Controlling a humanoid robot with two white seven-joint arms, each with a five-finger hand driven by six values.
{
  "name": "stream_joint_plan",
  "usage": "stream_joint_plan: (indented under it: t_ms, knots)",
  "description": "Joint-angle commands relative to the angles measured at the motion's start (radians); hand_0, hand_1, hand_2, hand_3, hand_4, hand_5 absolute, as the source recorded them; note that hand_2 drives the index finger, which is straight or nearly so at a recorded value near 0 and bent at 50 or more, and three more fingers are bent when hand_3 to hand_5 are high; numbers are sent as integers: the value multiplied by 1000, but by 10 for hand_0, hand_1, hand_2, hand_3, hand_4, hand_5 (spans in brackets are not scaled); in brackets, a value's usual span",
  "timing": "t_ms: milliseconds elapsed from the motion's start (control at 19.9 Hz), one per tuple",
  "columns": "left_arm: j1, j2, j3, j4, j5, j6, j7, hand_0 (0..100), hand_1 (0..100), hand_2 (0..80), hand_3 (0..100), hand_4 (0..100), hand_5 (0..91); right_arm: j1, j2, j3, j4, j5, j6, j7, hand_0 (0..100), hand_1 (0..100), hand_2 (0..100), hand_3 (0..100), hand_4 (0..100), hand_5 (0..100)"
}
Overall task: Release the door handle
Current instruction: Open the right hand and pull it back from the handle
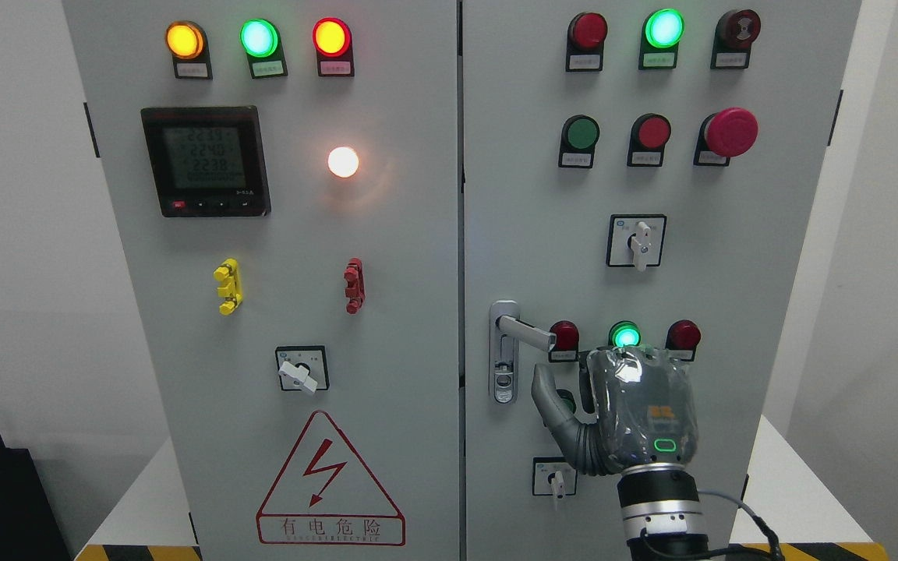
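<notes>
Left door's got the meter (206, 161) and the shock warning triangle (330, 483). On the right door's left edge we see the door handle (523, 331), lever sticking out rightward. Just below-right, our right hand (622, 409) hovers off it, fingers curled, holding nothing.

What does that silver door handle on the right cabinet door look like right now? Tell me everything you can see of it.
The silver metal door handle has a short lever that sticks out to the right and slightly downward from a tall, rounded backplate, with what looks like a keyhole near the plate's bottom. It sits at the left edge of the grey right cabinet door. Nothing touches it: the right robot hand is below and to its right, thumb raised but clear of the lever.
</notes>
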Motion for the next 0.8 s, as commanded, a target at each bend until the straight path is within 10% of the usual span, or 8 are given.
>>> stream_joint_plan:
  t_ms: [0,201,351,752]
  knots:
    - [1,0,11,17,0,-1,0,120,389,0,0,0,0,120,-70,-49,-150,-1,-52,-87,511,105,917,1000,862,868]
    - [1,0,11,17,0,1,0,120,389,0,0,0,0,172,-64,-195,-207,-29,-231,-98,502,126,449,745,641,566]
    - [1,0,11,17,0,-1,0,120,389,0,0,0,0,197,-67,-238,-210,-127,-314,-104,516,69,119,253,108,15]
    - [0,0,11,17,0,1,0,120,389,0,0,0,0,221,-68,-297,-219,-170,-345,-124,488,0,0,0,0,0]
